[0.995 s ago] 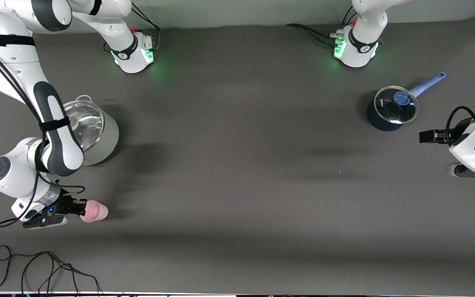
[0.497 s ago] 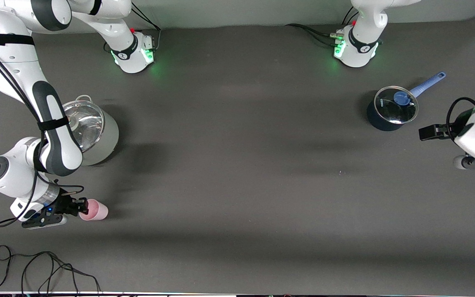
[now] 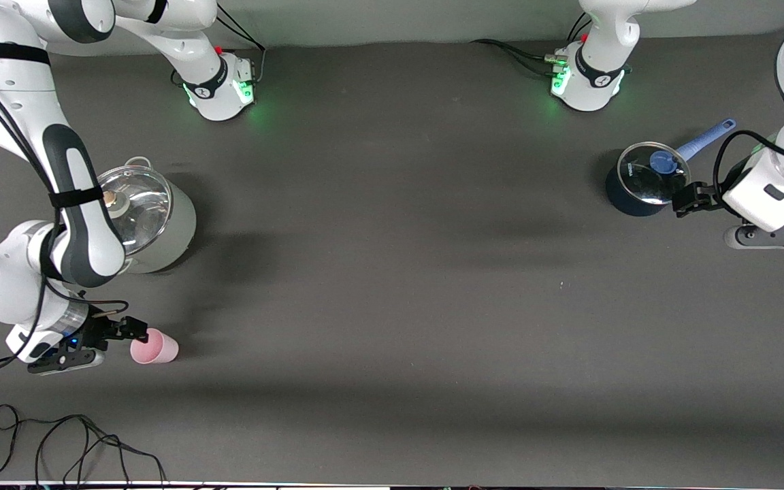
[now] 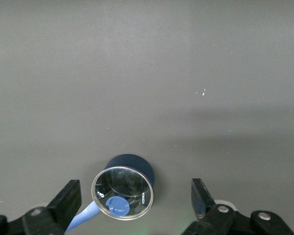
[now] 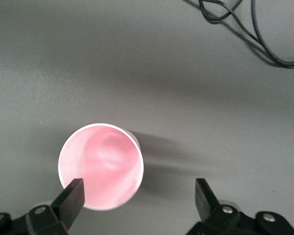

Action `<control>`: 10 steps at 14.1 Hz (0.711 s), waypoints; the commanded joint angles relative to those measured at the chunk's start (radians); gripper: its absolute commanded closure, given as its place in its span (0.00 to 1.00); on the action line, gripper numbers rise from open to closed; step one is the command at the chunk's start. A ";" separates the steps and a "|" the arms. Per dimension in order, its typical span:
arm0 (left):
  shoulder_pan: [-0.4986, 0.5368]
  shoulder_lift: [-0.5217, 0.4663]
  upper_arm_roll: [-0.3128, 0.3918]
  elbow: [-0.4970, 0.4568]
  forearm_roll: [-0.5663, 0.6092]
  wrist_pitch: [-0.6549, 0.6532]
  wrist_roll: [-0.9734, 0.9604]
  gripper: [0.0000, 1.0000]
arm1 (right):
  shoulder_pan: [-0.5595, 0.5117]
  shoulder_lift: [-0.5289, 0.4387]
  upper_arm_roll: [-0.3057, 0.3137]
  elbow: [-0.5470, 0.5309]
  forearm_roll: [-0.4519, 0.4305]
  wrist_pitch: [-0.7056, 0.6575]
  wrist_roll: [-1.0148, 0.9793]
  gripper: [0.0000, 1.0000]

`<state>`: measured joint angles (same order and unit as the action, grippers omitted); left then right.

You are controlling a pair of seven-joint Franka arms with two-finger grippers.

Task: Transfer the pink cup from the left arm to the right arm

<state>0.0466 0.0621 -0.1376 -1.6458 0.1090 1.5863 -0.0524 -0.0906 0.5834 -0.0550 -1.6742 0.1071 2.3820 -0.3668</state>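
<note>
The pink cup [image 3: 154, 348] stands upright on the table at the right arm's end, mouth up, and nothing holds it. My right gripper [image 3: 125, 331] hovers just beside and above it, open. In the right wrist view the pink cup [image 5: 100, 166] sits off toward one fingertip [image 5: 73, 196], which overlaps its rim, and reaches partly between the right gripper's fingers, with bare table in the rest of the gap. My left gripper [image 3: 688, 199] is open and empty at the left arm's end, beside the blue saucepan [image 3: 647, 178]. In the left wrist view the left gripper [image 4: 136, 193] frames that saucepan [image 4: 123, 191].
A steel pot with a glass lid [image 3: 150, 218] stands by the right arm's forearm, farther from the front camera than the cup. A loose black cable [image 3: 58, 442] lies near the table's front edge; the same cable [image 5: 245, 29] shows in the right wrist view.
My right gripper opened, let go of the pink cup and drew back slightly. The cup stays standing on the table. My left arm swung toward the blue saucepan.
</note>
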 commanded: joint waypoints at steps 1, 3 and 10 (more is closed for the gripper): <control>-0.017 -0.036 0.021 -0.037 -0.005 0.017 0.071 0.00 | 0.005 -0.132 -0.005 -0.018 -0.044 -0.149 -0.015 0.00; -0.019 -0.062 0.021 -0.040 -0.012 0.026 0.100 0.00 | 0.008 -0.229 -0.005 -0.016 -0.043 -0.264 -0.009 0.00; -0.028 -0.054 0.042 -0.003 -0.112 0.060 0.152 0.00 | 0.014 -0.506 -0.003 0.017 -0.046 -0.661 0.251 0.00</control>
<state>0.0444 0.0222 -0.1183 -1.6417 0.0006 1.6391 0.0856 -0.0852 0.1373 -0.0560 -1.6388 0.0755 1.7716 -0.2021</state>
